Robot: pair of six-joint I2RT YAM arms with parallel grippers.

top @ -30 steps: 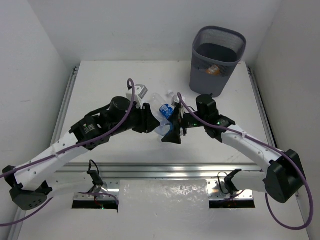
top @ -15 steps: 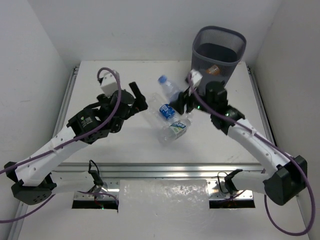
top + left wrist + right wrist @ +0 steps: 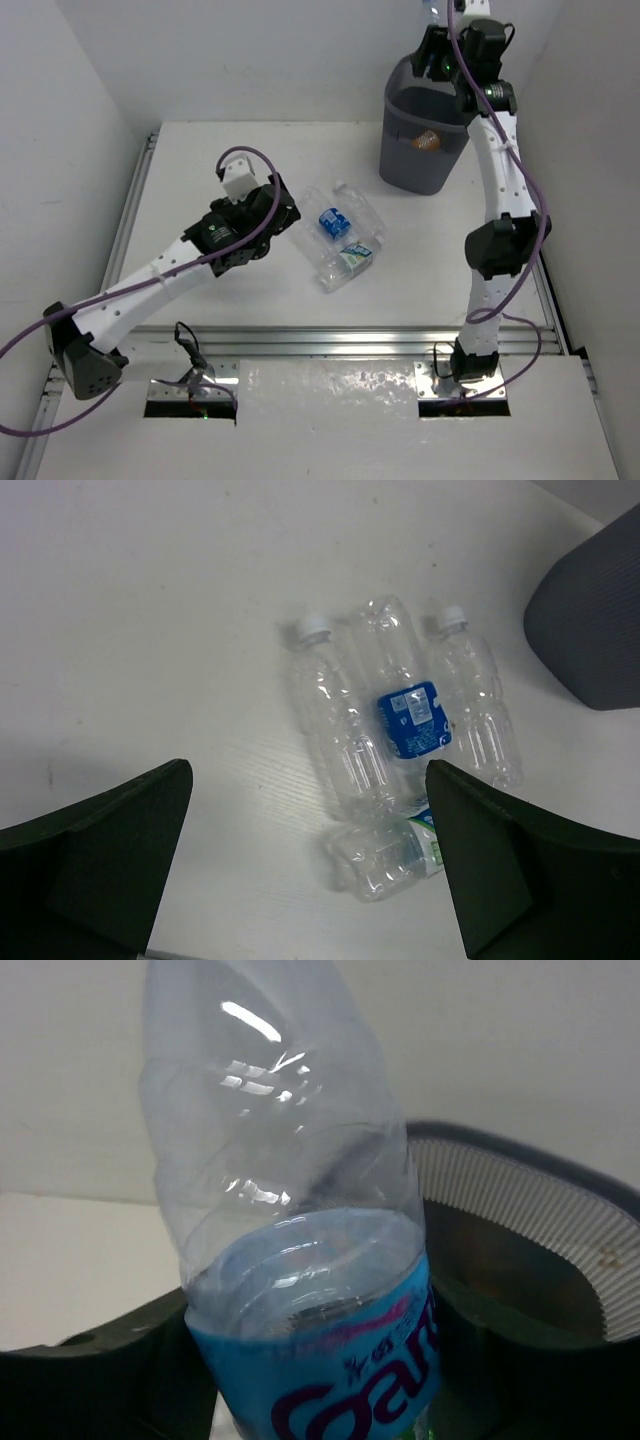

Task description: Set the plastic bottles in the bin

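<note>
Several clear plastic bottles [image 3: 400, 740] lie together on the white table; one has a blue label [image 3: 333, 222], one a green-white label [image 3: 352, 258]. My left gripper [image 3: 278, 213] hovers just left of them, open and empty, and in its wrist view the left gripper [image 3: 310, 880] frames the green-white bottle [image 3: 385, 855]. My right gripper [image 3: 437, 55] is raised over the dark mesh bin [image 3: 430, 160]. In its wrist view the right gripper [image 3: 310, 1380] is shut on a clear bottle with a blue label [image 3: 300, 1260], beside the bin's rim [image 3: 540, 1200]. An orange bottle [image 3: 427, 141] lies inside the bin.
White walls close in the table on the left, back and right. The bin [image 3: 595, 620] stands at the back right corner. A metal rail [image 3: 330, 340] runs along the near edge by the arm bases.
My right arm closed on a blue-labelled bottle from the pile and carried it up over the bin. My left gripper opened and drew back to the left of the bottles.
</note>
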